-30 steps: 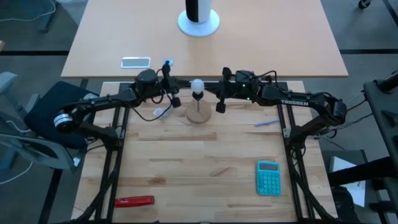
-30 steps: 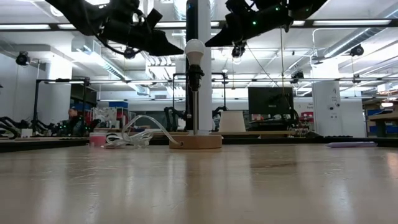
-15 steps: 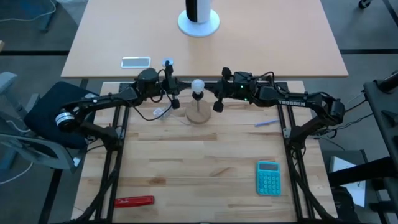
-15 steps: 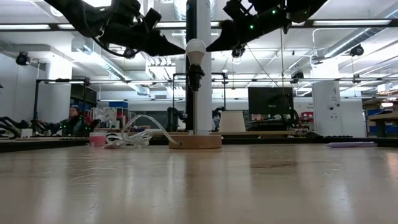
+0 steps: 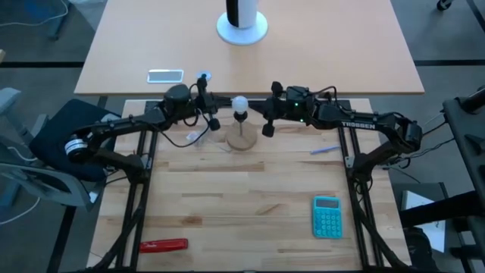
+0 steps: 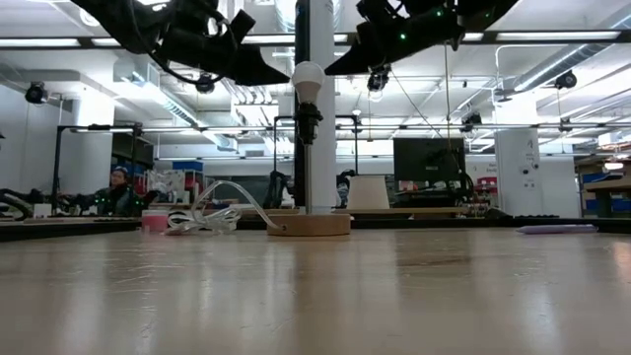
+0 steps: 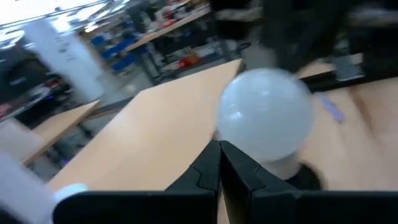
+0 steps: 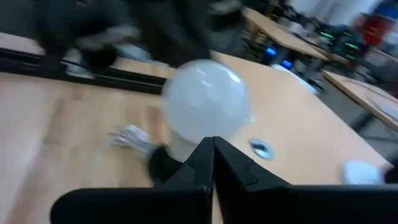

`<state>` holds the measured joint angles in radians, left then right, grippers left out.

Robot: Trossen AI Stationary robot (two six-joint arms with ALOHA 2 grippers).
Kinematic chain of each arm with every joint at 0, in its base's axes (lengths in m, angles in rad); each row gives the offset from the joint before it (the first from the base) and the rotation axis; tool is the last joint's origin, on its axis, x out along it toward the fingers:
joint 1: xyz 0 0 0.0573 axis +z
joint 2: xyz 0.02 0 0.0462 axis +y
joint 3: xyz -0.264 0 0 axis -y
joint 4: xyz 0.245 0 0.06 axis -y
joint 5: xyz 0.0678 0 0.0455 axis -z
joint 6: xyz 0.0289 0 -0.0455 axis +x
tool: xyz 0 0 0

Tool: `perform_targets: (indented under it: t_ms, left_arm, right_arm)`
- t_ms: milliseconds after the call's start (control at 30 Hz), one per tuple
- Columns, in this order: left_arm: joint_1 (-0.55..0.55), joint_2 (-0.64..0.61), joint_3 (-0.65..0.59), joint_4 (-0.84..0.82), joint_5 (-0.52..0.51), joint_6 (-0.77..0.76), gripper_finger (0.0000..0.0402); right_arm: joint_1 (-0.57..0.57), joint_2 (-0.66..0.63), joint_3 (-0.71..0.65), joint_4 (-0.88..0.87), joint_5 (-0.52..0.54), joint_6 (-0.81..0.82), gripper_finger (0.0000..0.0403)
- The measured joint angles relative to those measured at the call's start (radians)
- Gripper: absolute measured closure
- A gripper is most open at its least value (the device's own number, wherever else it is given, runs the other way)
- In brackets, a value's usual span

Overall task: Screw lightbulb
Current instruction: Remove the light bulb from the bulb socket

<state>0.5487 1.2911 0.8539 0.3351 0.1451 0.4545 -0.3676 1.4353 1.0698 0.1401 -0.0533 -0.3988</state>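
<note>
The white lightbulb stands upright in a dark socket on a thin post that rises from the round wooden disc stand, at the far middle of the table. In the low view the lightbulb has one shut gripper on each side at its own height: my left gripper on its left and my right gripper on its right. In each wrist view the shut fingertips, left and right, point at the bulb's lower half. My left gripper comes about level from the table's left, its shut tip next to the bulb's left side; I cannot tell if it touches. My right gripper comes about level from the table's right, its shut tip next to the bulb's right side; I cannot tell if it touches.
A bundled white cord lies left of the stand. A pale pen-like stick lies to the right, with a blue calculator at the near right and a red tool at the near left. A second table stands beyond.
</note>
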Motion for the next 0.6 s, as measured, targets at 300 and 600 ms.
perform_targets:
  t_ms: [300,600]
  left_arm:
    - [-0.001,0.011,0.0,0.037,-0.004,-0.003,0.0401]
    - [-0.017,0.036,0.0,0.031,0.049,-0.011,0.0401]
  right_arm:
    - [0.003,0.0,0.0,0.035,-0.034,0.025,0.0403]
    - [0.003,0.03,0.0,0.067,-0.032,0.033,0.0403]
